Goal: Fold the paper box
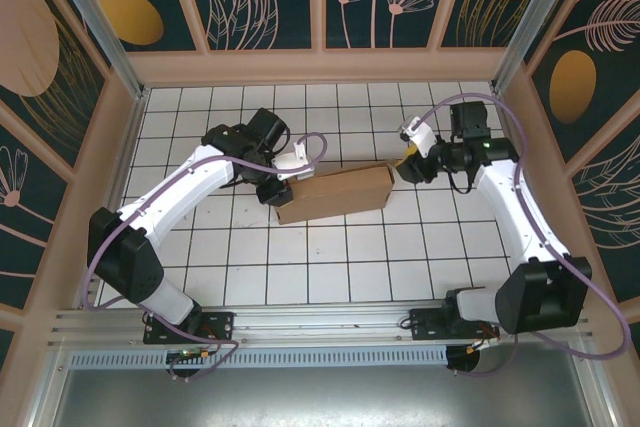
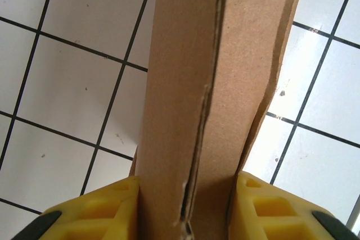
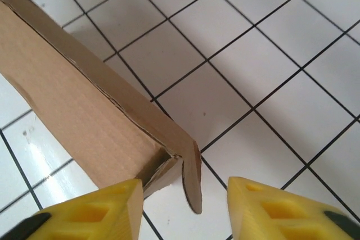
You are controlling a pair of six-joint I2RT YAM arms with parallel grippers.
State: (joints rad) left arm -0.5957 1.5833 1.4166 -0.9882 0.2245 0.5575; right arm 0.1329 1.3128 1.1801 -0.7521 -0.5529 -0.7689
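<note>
Folded box (image 1: 335,193) lying mid-worktop (image 1: 330,277).
Top: left gripper (image 1: 278,190) sits at the box's left end, right gripper (image 1: 405,169) at its right end. Left wrist: the left gripper pinches the box, yellow fingers (image 2: 107,209) pressed against both faces. Right wrist: the right gripper is spread either side of a corner flap (image 3: 192,181), with a gap on one side.

brown corrugated paper box (image 1: 335,192), folded long and shallow, mid tiled table (image 1: 300,267), one end flap sticking out
</note>
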